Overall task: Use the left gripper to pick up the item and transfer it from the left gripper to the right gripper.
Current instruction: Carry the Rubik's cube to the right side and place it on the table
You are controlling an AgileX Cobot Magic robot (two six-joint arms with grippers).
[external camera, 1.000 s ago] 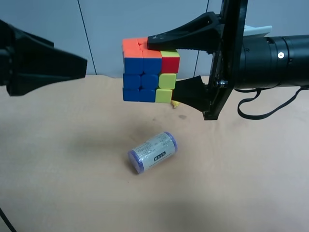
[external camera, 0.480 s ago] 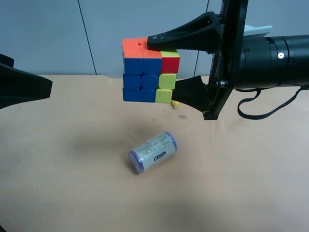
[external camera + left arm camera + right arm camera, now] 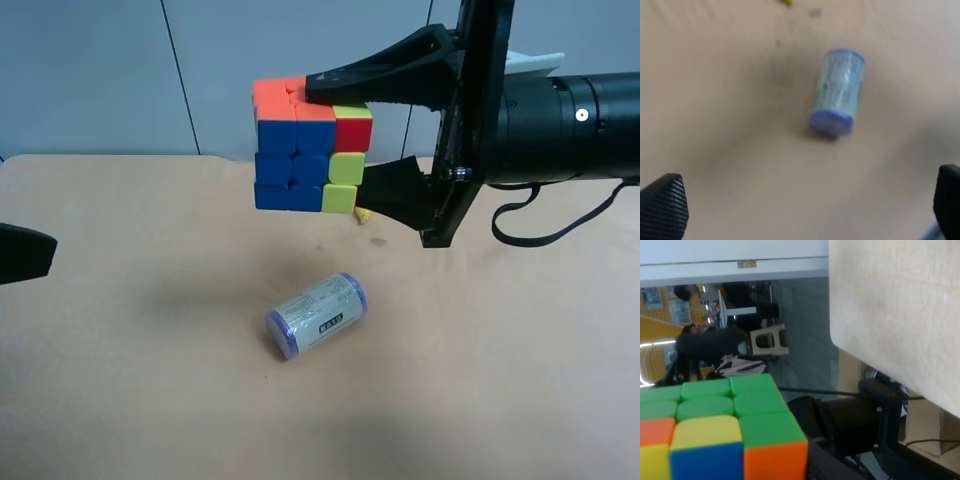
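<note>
The right gripper (image 3: 338, 135) reaches in level from 3 o'clock on its cylindrical wrist (image 3: 570, 115), fingers pointing to 9 o'clock and clamped on the cube (image 3: 300, 150). The left gripper (image 3: 805, 202), fingers spread wide, sits at the 9 o'clock edge.

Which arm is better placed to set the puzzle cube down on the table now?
Right. The right pincer grips the cube above the table; the left pincer is open, empty, off aside.

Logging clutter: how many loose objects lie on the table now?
2: a purple-capped cylinder lying in the open, a yellow thing mostly hidden behind the right gripper holding the cube; others may be hidden.
</note>
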